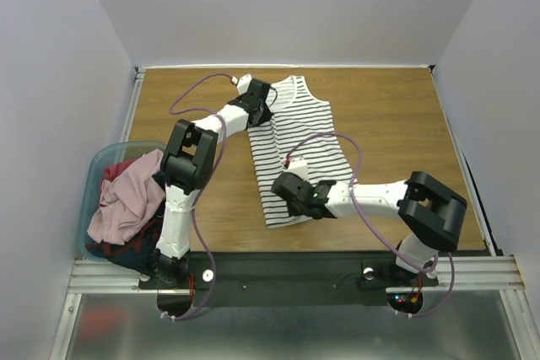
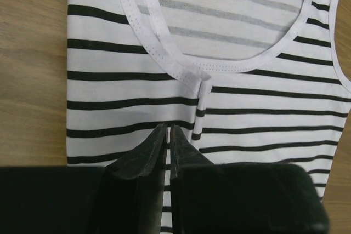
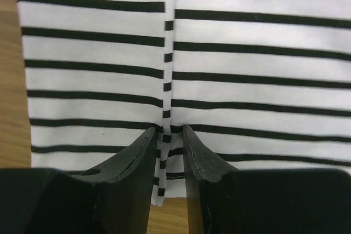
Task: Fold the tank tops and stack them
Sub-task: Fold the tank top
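Several tops (image 1: 126, 200) in tub (image 1: 89, 200), striped top (image 1: 304, 124) outside

Top camera looks down from behind — both wrist cameras peer closely at its striped tank top (image 1: 299, 124).

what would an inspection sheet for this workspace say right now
surface: wooden table, no spills seen
job's things: striped tank top flat on the table, left side folded inward; pink top and dark red top heaped in the blue tub
clutter: nothing seen
grippers: left gripper shut, empty, beside the folded edge below the neckline; right gripper partly open over it near the hem
cables: purple cables loop over both arms, one above the striped tank top
surroundings: white walls on three sides
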{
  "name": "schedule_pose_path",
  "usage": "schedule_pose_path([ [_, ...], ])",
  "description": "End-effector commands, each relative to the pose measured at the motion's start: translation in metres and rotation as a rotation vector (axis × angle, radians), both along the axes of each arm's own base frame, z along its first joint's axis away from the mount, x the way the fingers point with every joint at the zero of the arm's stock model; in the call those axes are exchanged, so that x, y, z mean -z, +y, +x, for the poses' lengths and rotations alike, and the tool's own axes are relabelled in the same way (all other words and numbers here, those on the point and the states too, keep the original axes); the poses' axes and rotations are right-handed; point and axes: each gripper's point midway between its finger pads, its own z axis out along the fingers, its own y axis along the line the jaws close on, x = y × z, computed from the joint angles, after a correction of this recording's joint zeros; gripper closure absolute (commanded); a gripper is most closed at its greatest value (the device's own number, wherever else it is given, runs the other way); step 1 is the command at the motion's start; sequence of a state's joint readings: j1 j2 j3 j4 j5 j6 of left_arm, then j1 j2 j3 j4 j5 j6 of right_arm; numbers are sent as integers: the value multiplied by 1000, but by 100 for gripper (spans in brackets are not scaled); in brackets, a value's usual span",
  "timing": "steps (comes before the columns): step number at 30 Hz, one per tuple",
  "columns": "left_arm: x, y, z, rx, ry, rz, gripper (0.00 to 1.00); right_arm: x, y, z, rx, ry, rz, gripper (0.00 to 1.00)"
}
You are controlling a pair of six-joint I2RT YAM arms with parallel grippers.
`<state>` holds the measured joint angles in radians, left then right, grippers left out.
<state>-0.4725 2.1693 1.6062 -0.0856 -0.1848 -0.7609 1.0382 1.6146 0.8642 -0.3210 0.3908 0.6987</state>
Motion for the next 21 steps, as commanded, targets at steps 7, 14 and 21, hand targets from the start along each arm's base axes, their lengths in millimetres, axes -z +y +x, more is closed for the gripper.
schedule_pose_path([
  [7,1,25,24,29,-6,93,81,3,112,-43,-112,130,312,68],
  [14,-24,22,25,104,-47,89,71,-41,121,-30,-102,44,404,50],
  [21,-101,8,25,164,-182,32,62,-129,80,-5,-23,-171,478,39],
])
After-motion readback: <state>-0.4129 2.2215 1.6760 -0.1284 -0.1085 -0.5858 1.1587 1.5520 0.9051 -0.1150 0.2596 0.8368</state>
